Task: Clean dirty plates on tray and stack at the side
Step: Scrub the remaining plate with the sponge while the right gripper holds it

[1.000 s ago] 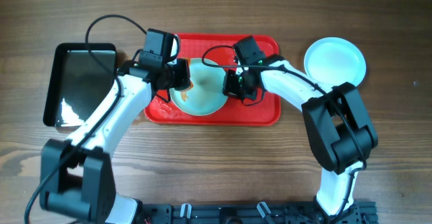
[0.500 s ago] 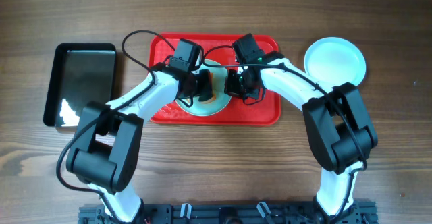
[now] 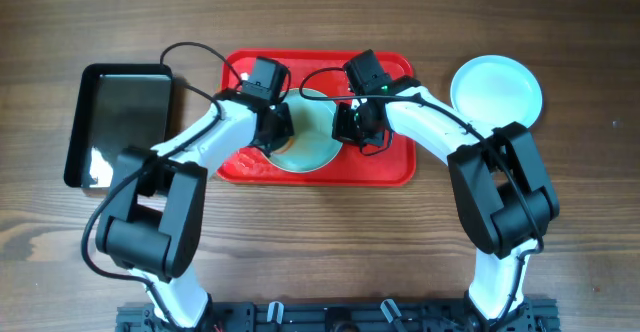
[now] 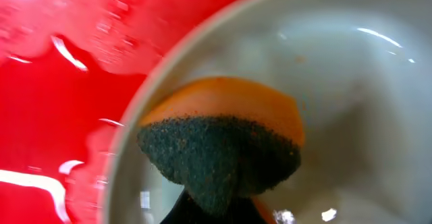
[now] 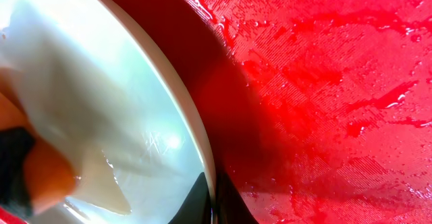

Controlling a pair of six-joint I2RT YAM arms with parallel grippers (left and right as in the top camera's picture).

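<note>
A pale mint-white plate [image 3: 310, 150] lies on the red tray [image 3: 390, 167]. My left gripper [image 3: 277, 130] is shut on an orange sponge with a dark green scouring side [image 4: 223, 150] and presses it into the plate's left part [image 4: 351, 62]. My right gripper [image 3: 346, 128] is shut on the plate's right rim [image 5: 212, 197], one finger inside the plate [image 5: 121, 116] and one outside over the tray [image 5: 324, 82]. A second plate [image 3: 497, 92], with no smear showing, sits on the table right of the tray. No third plate shows.
A glossy black tray [image 3: 120, 122] lies on the wooden table left of the red tray. The red tray is wet, with streaks [image 4: 61, 82]. The sponge also shows at the left edge of the right wrist view [image 5: 34, 177].
My left gripper swept the sponge rightward across the plate, then back to its left part. The right arm and the plate have not moved.
</note>
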